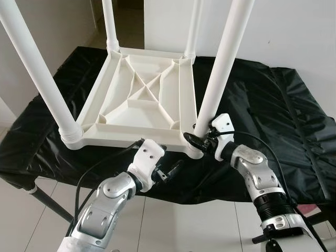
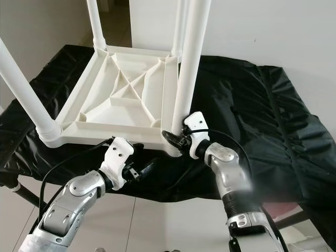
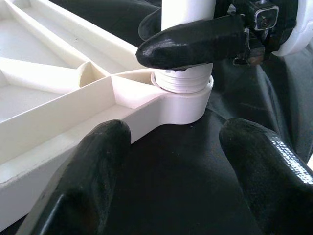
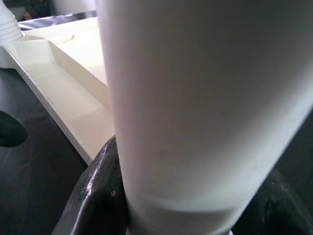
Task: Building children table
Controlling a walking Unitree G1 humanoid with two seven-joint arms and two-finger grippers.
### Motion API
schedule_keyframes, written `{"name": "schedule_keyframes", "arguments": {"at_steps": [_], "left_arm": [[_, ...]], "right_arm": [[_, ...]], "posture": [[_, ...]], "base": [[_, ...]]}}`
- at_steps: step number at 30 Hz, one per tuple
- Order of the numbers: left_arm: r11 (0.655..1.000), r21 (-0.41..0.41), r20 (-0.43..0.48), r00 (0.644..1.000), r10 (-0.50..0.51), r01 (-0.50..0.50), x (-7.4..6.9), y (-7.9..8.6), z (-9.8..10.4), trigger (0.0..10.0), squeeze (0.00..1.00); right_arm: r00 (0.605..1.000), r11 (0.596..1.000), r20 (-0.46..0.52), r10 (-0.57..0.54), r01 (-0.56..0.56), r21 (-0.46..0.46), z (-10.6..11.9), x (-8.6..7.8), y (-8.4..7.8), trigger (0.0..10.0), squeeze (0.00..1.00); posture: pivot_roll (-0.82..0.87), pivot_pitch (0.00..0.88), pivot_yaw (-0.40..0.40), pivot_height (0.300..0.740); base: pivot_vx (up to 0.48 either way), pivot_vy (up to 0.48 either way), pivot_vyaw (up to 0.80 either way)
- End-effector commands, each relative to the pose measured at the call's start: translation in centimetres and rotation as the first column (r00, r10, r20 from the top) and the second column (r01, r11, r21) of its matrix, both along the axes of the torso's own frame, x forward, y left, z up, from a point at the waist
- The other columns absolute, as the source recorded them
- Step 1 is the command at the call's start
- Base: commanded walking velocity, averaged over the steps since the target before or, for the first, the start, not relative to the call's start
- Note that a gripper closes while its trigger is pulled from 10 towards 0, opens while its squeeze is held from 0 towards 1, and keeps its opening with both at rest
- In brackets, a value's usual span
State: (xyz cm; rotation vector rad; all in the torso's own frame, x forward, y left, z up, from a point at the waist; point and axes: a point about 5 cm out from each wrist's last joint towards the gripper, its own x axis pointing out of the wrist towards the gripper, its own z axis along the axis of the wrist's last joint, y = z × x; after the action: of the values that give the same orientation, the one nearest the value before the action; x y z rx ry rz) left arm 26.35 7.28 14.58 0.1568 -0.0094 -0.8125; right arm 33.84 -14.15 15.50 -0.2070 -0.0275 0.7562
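The upturned white plastic table top (image 1: pixel 140 100) lies on a black-draped surface (image 1: pixel 273 121), four legs standing in its corner sockets. The near-right leg (image 1: pixel 223 63) could be cross-threaded or levered out of its socket (image 3: pixel 185 100) if it is turned while tilted, and the light top could be dragged along the cloth. The right gripper (image 1: pixel 198 137) is clamped around that leg's base, forearm reaching in from the right. The left gripper (image 1: pixel 170 172) hovers spread and empty just before the table top's near edge.
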Motion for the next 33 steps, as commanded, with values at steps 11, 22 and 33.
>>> {"name": "schedule_keyframes", "arguments": {"at_steps": [11, 22, 33], "left_arm": [[1.0, 0.002, -0.02, 1.0, -0.009, 0.009, -0.3, -0.3, -0.5, 10.0, 0.0], [1.0, -0.002, -0.026, 1.0, -0.012, 0.012, -0.4, -0.5, -0.6, 10.0, 0.0], [1.0, -0.008, -0.025, 1.0, -0.015, 0.015, -0.4, -0.7, -0.6, 10.0, 0.0]], "right_arm": [[0.999, 0.999, -0.027, -0.036, 0.036, 0.012, -0.4, -0.5, 0.0, 10.0, 0.0], [0.899, 0.896, -0.127, -0.418, 0.432, 0.107, -1.1, -1.4, 1.2, 10.0, 0.0], [0.732, 0.705, -0.2, -0.652, 0.682, 0.195, -1.3, -3.1, 3.9, 10.0, 0.0]], "posture": [[0.0, 0.08, -0.038, 0.74], [-0.01, 0.085, -0.043, 0.74], [0.0, 0.09, -0.049, 0.74]], "base": [[0.0, 0.0, 0.0], [0.0, 0.0, 0.0], [0.0, 0.0, 0.0]]}}
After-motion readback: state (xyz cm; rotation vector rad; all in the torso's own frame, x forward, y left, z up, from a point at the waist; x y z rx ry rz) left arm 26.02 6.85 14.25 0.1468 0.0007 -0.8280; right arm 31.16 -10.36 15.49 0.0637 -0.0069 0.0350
